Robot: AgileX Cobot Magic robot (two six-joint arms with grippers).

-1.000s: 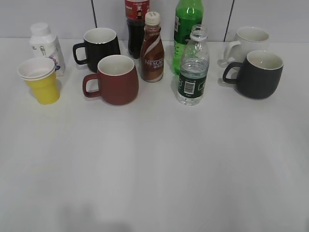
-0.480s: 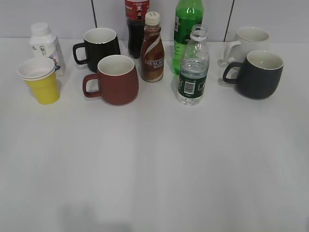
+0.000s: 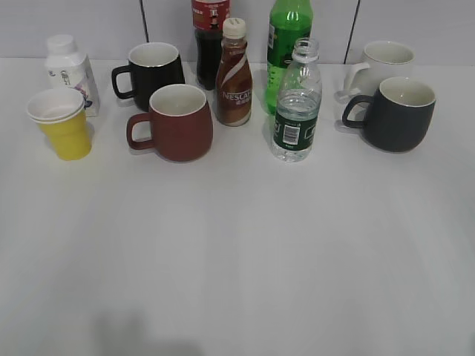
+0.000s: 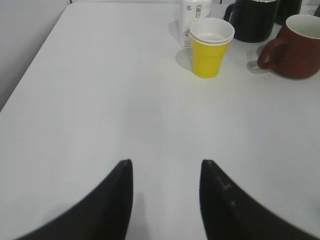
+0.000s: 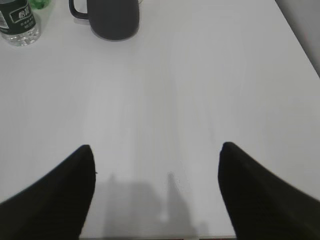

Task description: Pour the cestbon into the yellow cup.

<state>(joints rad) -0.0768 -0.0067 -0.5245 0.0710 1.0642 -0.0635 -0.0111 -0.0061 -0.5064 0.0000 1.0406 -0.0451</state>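
Observation:
The cestbon bottle stands upright and capless right of centre at the back of the table; its lower part shows at the top left of the right wrist view. The yellow cup stands at the far left, also in the left wrist view. My left gripper is open and empty over bare table, well short of the cup. My right gripper is wide open and empty near the table's front edge, far from the bottle. Neither gripper shows in the exterior view.
A dark red mug, a black mug, a brown Nescafe bottle, a green soda bottle, a cola bottle, a white milk bottle, a dark grey mug and a white mug crowd the back.

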